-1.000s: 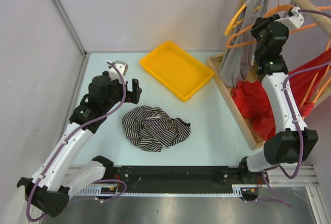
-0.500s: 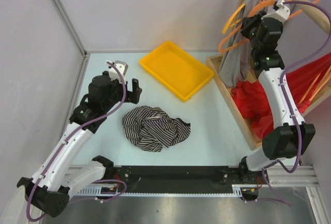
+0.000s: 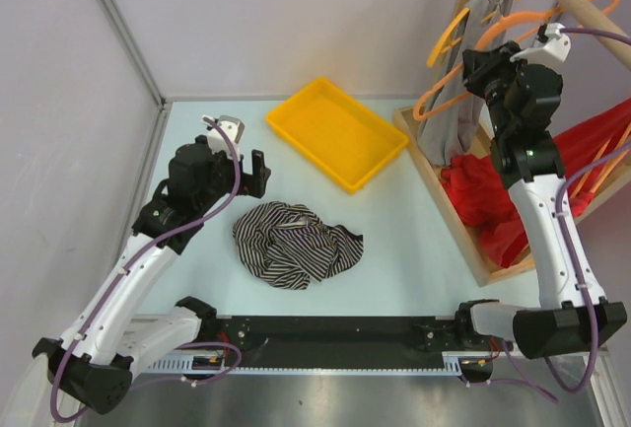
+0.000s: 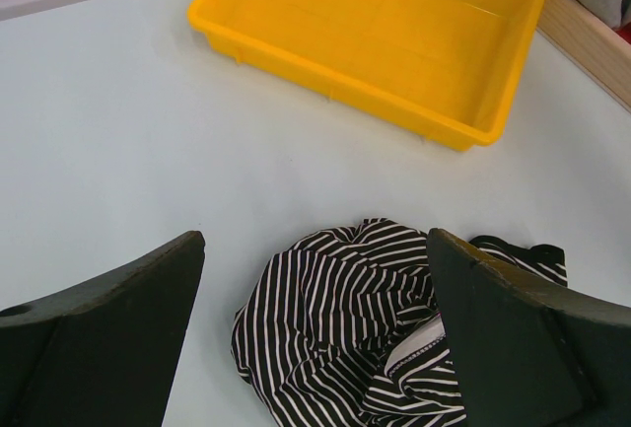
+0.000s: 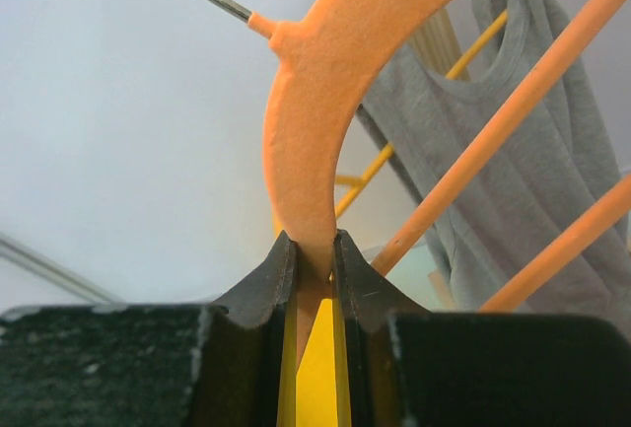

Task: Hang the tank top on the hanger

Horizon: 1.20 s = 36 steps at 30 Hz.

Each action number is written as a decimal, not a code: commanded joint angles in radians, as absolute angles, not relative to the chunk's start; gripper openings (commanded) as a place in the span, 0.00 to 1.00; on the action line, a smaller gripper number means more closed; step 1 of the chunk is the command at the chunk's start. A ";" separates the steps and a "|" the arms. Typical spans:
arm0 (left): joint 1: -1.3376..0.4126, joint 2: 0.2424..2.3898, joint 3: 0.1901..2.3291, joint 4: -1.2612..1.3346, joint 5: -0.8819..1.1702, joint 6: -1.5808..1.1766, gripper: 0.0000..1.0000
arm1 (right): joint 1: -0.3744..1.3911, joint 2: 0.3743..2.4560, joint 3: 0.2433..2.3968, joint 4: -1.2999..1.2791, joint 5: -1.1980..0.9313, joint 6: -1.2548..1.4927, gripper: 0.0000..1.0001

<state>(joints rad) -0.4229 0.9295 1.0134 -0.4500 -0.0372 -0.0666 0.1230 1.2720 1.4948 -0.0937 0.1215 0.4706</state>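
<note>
A: Where the right gripper [image 5: 314, 249] sits, upper right of the overhead view, what's in it?
B: The hanger [image 3: 513, 21]. Fingers clenched on its orange curve, just below the wire hook.
A: Left gripper [image 4: 311, 249]?
B: Spread wide, nothing held, above the tank top [image 3: 296, 243].
A: Tank top's place?
B: Crumpled on the table [image 3: 414, 249], mid-frame, below the yellow tray [image 3: 279, 123].

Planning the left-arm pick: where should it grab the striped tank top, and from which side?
The tank top lies crumpled flat on the table, no strap spread free. I'd pinch a raised fold on the heap's side nearest the open left claw, coming straight down; a side approach would likely just shove the cloth. Right claw is shut on the hanger.
</note>
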 commanded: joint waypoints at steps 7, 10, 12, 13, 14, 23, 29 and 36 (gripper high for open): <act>-0.413 0.934 1.008 -0.419 -0.009 -0.048 0.99 | 0.257 1.025 1.275 -0.231 0.075 0.462 0.09; -0.413 0.940 0.999 -0.411 -0.009 -0.046 0.99 | 0.314 0.941 1.218 -0.276 0.095 0.477 0.09; -0.413 0.948 0.996 -0.405 0.012 -0.043 0.99 | 0.351 0.881 1.177 -0.308 0.100 0.489 0.09; -0.413 0.951 0.989 -0.402 0.012 -0.037 0.99 | 0.360 0.859 1.161 -0.320 0.101 0.495 0.09; -0.413 0.954 0.988 -0.400 0.011 -0.035 0.99 | 0.371 0.827 1.151 -0.328 0.100 0.506 0.08; -0.549 1.003 0.966 -0.405 -0.102 -0.009 0.99 | 0.403 0.746 1.031 -0.469 -0.160 0.546 0.08; -0.722 0.973 0.930 -0.446 -0.225 -0.155 1.00 | 0.408 0.716 0.948 -0.549 -0.385 0.515 0.08; -0.799 0.916 0.750 -0.437 -0.255 -0.438 0.99 | 0.408 0.672 0.888 -0.577 -0.558 0.485 0.08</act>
<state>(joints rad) -0.7746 0.9573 0.8295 -0.4362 -0.2024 -0.2447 0.4038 0.7101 0.8940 -0.5797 -0.3958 0.5201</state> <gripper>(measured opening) 0.994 0.167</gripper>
